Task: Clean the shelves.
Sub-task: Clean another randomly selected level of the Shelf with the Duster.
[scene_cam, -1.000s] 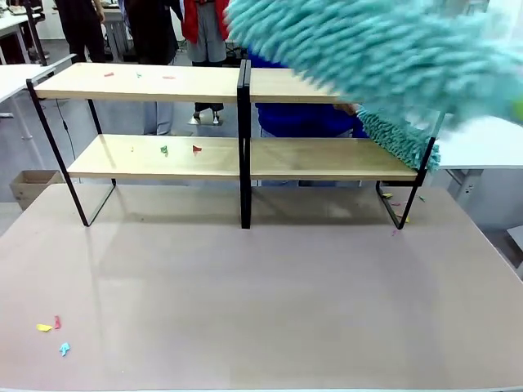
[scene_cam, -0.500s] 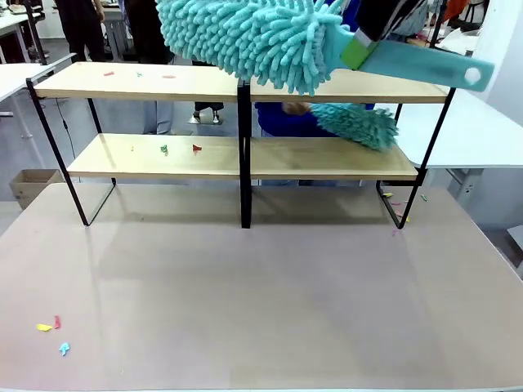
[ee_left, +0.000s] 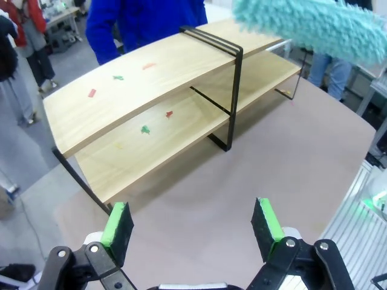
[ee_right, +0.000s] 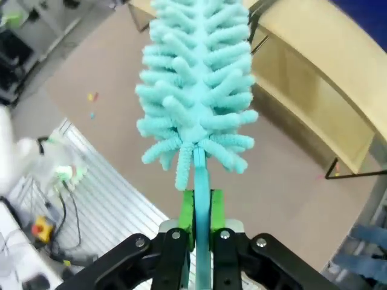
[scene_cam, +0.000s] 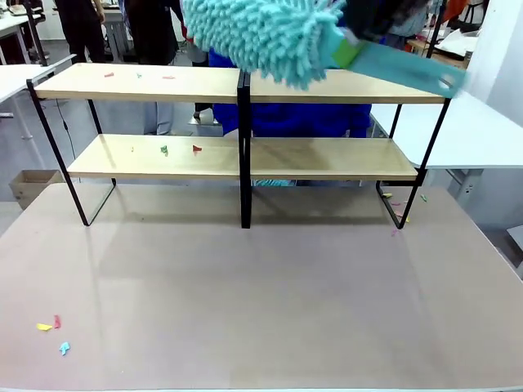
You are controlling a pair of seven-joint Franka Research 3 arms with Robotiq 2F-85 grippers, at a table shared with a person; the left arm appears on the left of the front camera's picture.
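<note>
Upright two-tier shelves (scene_cam: 327,159), light-wood boards on black frame, far side of table (scene_cam: 261,310)

A lab-like work hall: white tables (scene_cam: 482,140) around, people (scene_cam: 82,24) standing beyond.

shelves (scene_cam: 327,159): light-wood boards, thin black frame, black centre post; duster (scene_cam: 261,33) above shelves: shaggy teal head, plain teal handle (scene_cam: 400,69); on shelves' lower board: green scrap (scene_cam: 163,150), red scrap (scene_cam: 196,149); table (scene_cam: 261,302) under shelves: plain greyish-beige; well in front of shelves, left: yellow scrap (scene_cam: 43,327), light-blue scrap (scene_cam: 64,349); person's top (scene_cam: 302,118) behind shelves: solid blue; left gripper (ee_left: 192,220), right gripper (ee_right: 201,208): black, green pads (ee_left: 117,228)
</note>
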